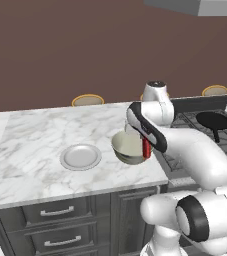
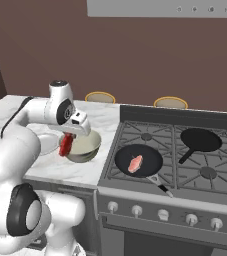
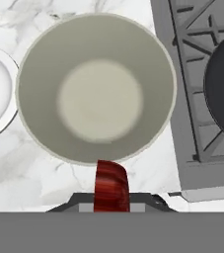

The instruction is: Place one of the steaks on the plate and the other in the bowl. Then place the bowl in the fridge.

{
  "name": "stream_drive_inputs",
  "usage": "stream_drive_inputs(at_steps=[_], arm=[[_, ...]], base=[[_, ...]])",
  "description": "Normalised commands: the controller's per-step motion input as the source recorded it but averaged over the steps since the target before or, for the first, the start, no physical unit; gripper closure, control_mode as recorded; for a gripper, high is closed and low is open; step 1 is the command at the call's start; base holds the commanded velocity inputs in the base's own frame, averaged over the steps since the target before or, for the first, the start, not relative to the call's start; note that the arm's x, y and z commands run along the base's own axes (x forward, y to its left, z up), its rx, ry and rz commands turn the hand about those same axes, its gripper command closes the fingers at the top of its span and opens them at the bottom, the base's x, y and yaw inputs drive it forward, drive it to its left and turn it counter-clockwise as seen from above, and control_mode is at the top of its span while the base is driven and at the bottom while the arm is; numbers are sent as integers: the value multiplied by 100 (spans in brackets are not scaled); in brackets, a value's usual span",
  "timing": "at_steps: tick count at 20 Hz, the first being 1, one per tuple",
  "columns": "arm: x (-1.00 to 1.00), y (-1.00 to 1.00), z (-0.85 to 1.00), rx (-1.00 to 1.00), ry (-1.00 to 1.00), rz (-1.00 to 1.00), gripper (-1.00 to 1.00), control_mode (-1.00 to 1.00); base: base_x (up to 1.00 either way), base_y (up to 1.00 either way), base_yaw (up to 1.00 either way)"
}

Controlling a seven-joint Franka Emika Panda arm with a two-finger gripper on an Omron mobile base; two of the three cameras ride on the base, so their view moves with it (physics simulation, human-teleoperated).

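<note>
hand (image 2: 66,145) pinched narrow on the red steak (image 1: 146,148), slab hanging edge-down with its long axis vertical, clamped at the upper end. in the hand view, red steak showing as a dark red strip at the bottom edge, just at the near rim of the bowl (image 3: 96,89), bowl's pale floor lying ahead of it and bare. bowl standing on the marble desk (image 1: 30,145) right beside the stove (image 2: 175,150), plate (image 1: 80,156) just beside it on the far side from the stove, also bare. pale steak (image 2: 135,163) lying flat in the black pan (image 2: 139,159) on the near left burner, well apart from the hand. second black pan (image 2: 200,140) on the far burner. judged: carrying step, red steak over the bowl's near edge rather than its middle; coming move turns on a short shift forward toward the bowl's centre before letting go, otherwise the hanging slab could catch the rim and tip out onto the desk. stiff, thick piece, likely to keep its shape on landing. plate and fridge steps not yet done.
</note>
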Motion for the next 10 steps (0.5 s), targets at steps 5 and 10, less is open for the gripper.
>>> stream_drive_inputs(at_steps=[5, 10], arm=[[83, 0, 0, 0, 7, 22, 100, -100], [62, 0, -4, 0, -2, 13, 100, -100]], base=[[0, 0, 0], [0, 0, 0]])
